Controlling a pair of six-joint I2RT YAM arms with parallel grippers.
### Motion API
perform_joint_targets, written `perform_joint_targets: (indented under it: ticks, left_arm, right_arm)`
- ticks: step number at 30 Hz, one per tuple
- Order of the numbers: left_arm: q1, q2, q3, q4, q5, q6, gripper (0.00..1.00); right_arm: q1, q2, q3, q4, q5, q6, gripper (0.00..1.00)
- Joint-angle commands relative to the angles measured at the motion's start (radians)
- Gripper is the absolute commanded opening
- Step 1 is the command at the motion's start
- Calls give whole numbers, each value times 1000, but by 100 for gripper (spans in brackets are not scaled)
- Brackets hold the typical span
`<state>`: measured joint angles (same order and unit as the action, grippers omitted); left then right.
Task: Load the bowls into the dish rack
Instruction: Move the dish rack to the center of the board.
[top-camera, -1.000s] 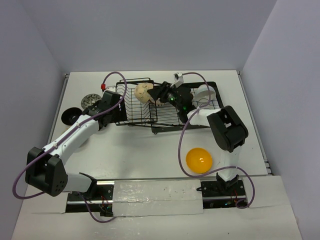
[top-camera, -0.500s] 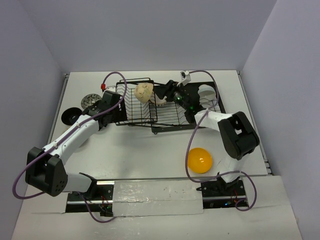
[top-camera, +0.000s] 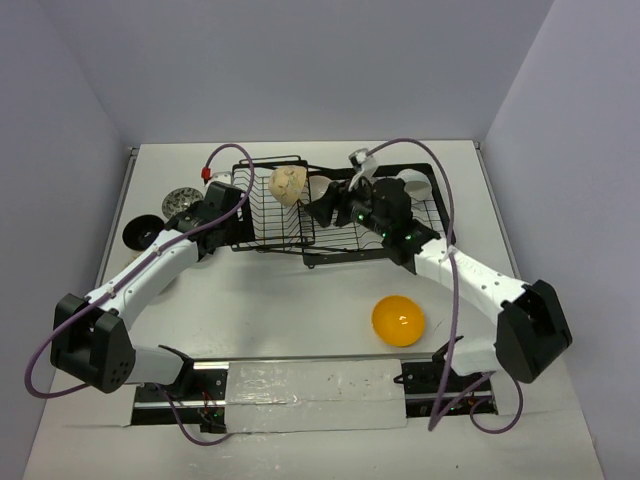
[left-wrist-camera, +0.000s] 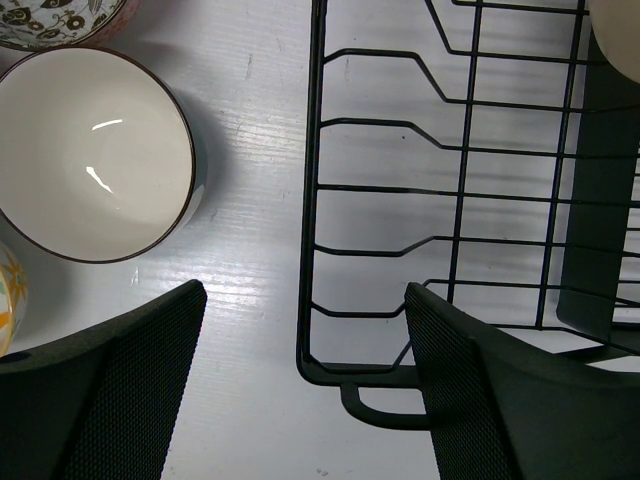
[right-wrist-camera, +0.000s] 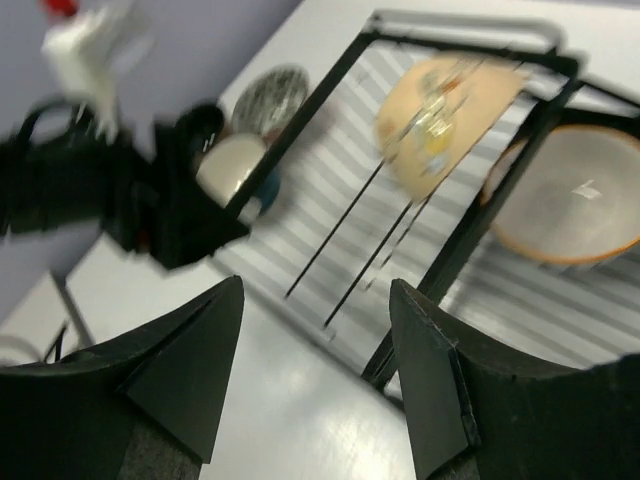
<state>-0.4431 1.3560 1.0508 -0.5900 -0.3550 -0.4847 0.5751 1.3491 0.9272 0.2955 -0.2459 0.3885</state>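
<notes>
Dish rack (left-wrist-camera: 312, 200) corner under open left hand (left-wrist-camera: 302, 325), white bowl (left-wrist-camera: 95, 155) just beside; right hand (right-wrist-camera: 315, 300) open too

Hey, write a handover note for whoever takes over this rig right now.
Left gripper: open, empty, at the left edge of the dish rack.
Right gripper: open, empty, above the rack.
Done: tan bowl, brown-rimmed bowl and white bowl sit in the rack.
To do: orange-yellow bowl on the table; dark-rimmed bowl, patterned bowl and black bowl left of the rack.
</notes>
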Motion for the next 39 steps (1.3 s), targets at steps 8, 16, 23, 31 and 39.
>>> perform_joint_targets:
  ticks: [8,16,23,31,39]
  left_arm:
    - [21,-29,3,-48,-90,6,85]
    - [27,-40,-2,-54,-121,1,85]
    - [43,-46,-2,-57,-125,-3,86]
    - [43,-57,-2,-53,-110,-2,83]
    - [43,-109,-2,-13,-39,26,87]
  right_arm:
    - [109,-168,-177,-167,20,-99,68]
    - [109,-116,-153,-151,7,-97,68]
    - [109,-77,-131,-144,-12,-91,68]
    - [121,-50,-111,-144,-36,-97,68]
    - [154,-1,5,-202,-50,-145,68]
